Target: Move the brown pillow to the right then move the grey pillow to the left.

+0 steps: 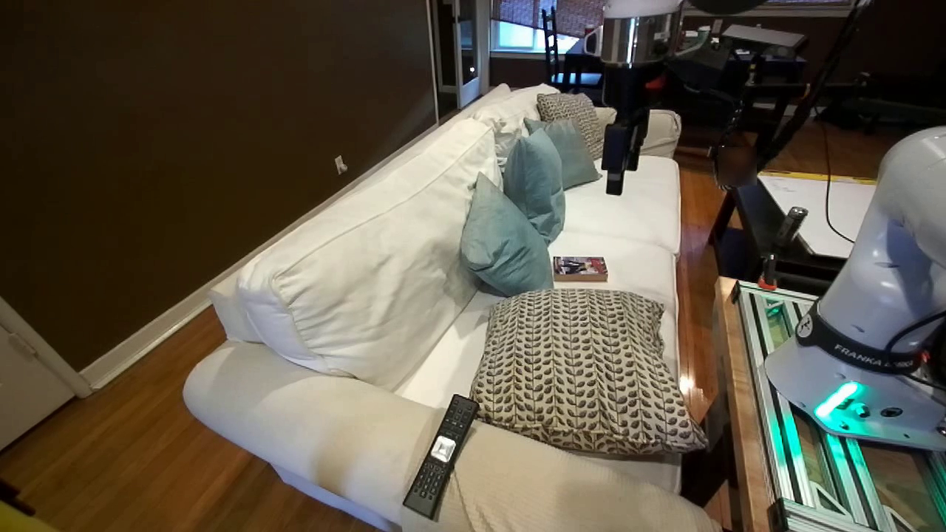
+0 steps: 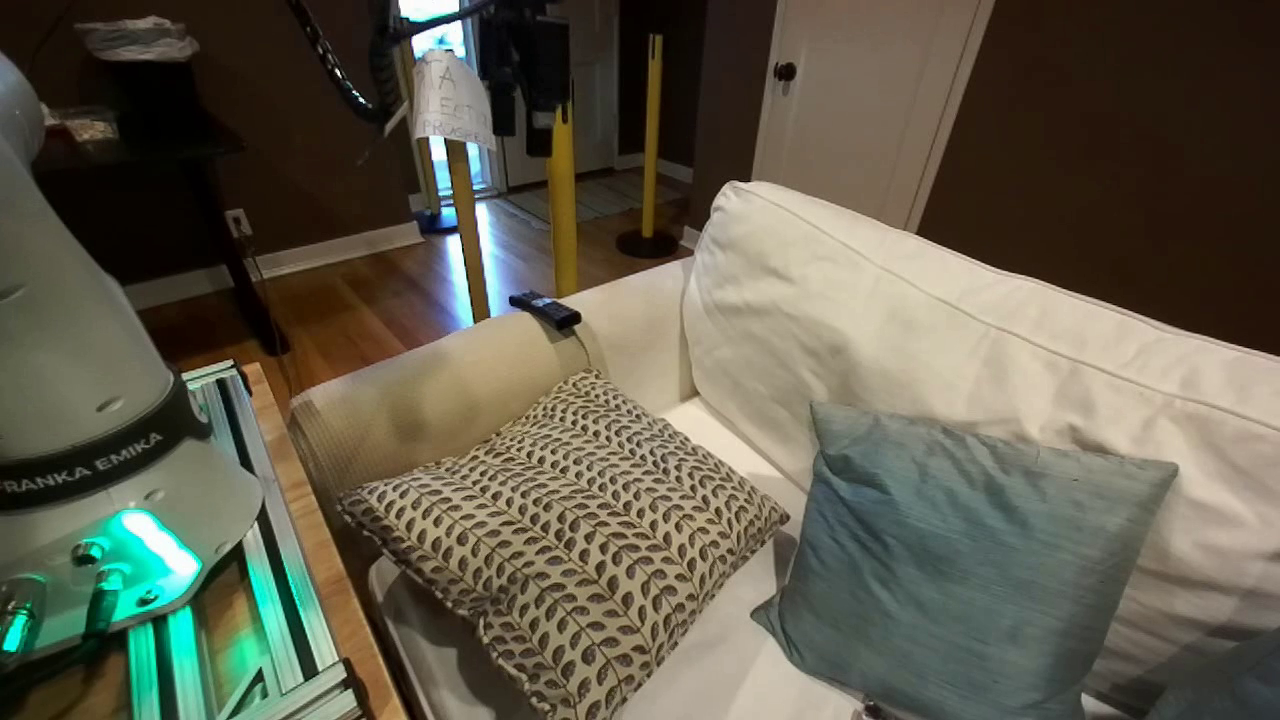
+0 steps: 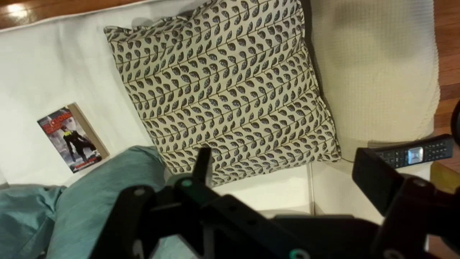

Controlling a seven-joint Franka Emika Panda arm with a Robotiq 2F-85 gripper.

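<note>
The released pincer (image 3: 284,160) hangs higher than the brown pillow (image 3: 221,90), from which too shallow a pinch could slip, while the grey pillow (image 2: 965,565) just beside it could snag.

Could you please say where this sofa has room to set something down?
Beyond the book, away from the leaf-print pillow, the seat looks bare between blue pillows and front edge. A smaller patch lies between the leaf-print pillow and backrest. It is crowded where book, leaf-print pillow and adjacent blue pillow gather.
</note>
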